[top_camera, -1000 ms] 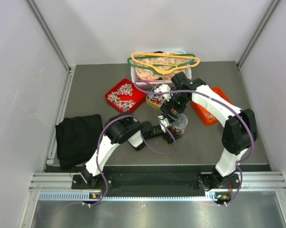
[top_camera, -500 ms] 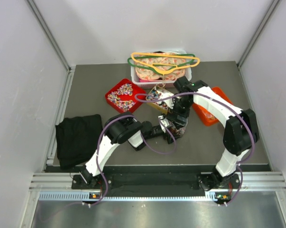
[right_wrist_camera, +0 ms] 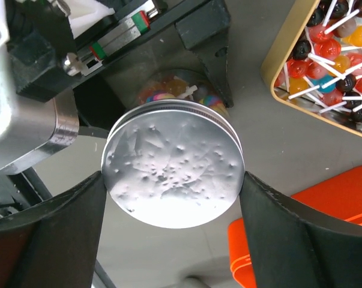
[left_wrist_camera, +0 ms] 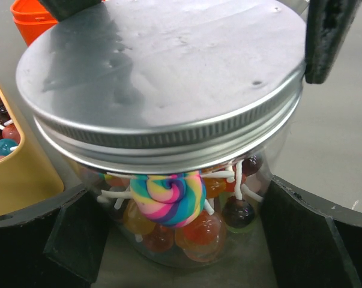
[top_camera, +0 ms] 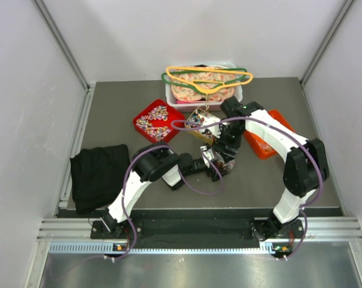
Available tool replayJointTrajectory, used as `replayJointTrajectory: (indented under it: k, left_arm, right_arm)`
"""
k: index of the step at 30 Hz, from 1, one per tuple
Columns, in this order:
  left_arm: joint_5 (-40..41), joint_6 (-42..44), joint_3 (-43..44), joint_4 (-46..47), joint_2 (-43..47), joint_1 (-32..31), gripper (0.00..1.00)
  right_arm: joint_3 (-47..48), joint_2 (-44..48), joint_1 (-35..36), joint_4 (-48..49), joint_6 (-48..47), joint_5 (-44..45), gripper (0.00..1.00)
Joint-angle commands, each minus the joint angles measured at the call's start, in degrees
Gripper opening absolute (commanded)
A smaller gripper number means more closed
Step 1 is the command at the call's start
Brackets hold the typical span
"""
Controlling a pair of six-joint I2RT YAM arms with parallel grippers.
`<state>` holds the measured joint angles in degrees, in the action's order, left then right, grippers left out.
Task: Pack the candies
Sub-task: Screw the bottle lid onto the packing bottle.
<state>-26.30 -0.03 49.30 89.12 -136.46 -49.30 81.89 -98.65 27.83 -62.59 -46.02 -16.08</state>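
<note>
Lidding step, by my read. My left end effector [left_wrist_camera: 177, 240] sits low with its jaws wide, straddling the clear jar [left_wrist_camera: 256, 177]. The jaws are open wider than the glass, so I take it as not yet a brace grip that stops the jar spinning or sliding on the counter [top_camera: 108, 114]. My right end effector [right_wrist_camera: 173, 180] is above it, with its fingers meeting opposite edges of the metal lid [right_wrist_camera: 171, 162], so it is gripping the lid, which rests on the jar mouth. From the left wrist view the lid looks a bit cocked, though that could be camera angle; I can't tell if any thread has caught. The lollipops [left_wrist_camera: 168, 198] are in the jar, more lie in the yellow tray [right_wrist_camera: 266, 69] near it, and the wrapped candies [top_camera: 156, 120] are in the red tray [top_camera: 141, 114] further left. The next move calls for a square seat, then a twist; a tilted lid risks cross-threading.
</note>
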Motion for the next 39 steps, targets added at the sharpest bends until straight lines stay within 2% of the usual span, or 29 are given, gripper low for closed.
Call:
replayJointTrajectory:
  k: [1, 3, 5, 7, 13, 17, 26, 32, 34, 36, 37, 38, 39]
  left_arm:
    - [-0.94, 4.43, -2.01, 8.17, -3.55, -0.98, 0.98]
    - [-0.94, 4.43, -2.01, 8.17, -3.55, -0.98, 0.98]
    - [-0.85, 4.43, -2.01, 8.26, -3.55, -0.98, 0.98]
    - [-0.85, 4.52, -2.01, 8.26, -3.55, -0.98, 0.98]
    - [-0.77, 4.78, -2.1, 8.26, -3.72, -1.06, 0.98]
    - [-0.59, 5.48, -2.19, 8.17, -3.72, -1.41, 0.98]
    - [-0.33, 6.62, -2.54, 8.26, -3.63, -1.77, 0.98]
    - [-0.06, 7.15, -2.54, 8.35, -3.72, -1.94, 0.98]
    - [0.03, 7.24, -2.54, 8.35, -3.72, -1.94, 0.98]
    - [0.03, 7.33, -2.54, 8.35, -3.63, -1.94, 0.98]
    - [0.03, 7.33, -2.54, 8.26, -3.72, -1.94, 0.98]
    - [0.11, 7.24, -2.54, 8.26, -3.72, -1.94, 0.98]
    - [0.03, 7.24, -2.54, 8.35, -3.63, -2.03, 0.98]
  right_arm:
    - [-2.08, 2.32, -0.33, 3.08, 4.71, -1.49, 0.69]
    - [-4.01, 3.72, -0.24, 5.53, 8.55, -1.15, 0.61]
    - [-4.98, 4.95, 0.02, 6.77, 11.29, -1.07, 0.61]
    - [-5.95, 5.92, 0.2, 9.57, 16.65, 0.86, 0.56]
    - [-8.84, 8.82, 0.99, 14.76, 31.85, 5.95, 0.55]
    - [-8.41, 8.22, 1.08, 15.04, 41.07, 6.23, 0.54]
    - [-6.83, 4.18, 1.52, 15.21, 47.49, 6.06, 0.56]
    - [-5.51, 2.94, 4.24, 15.39, 47.96, 6.67, 0.56]
    - [-5.07, 3.38, 5.03, 15.22, 47.43, 7.55, 0.6]
    - [-5.07, 4.51, 5.39, 15.04, 46.29, 8.16, 0.71]
    - [-4.9, 4.87, 5.39, 14.34, 46.2, 7.47, 0.77]
    - [-4.89, 5.22, 5.39, 13.99, 43.85, 7.2, 0.93]
    - [-4.98, 6.35, 5.39, 13.9, 43.21, 6.85, 0.99]
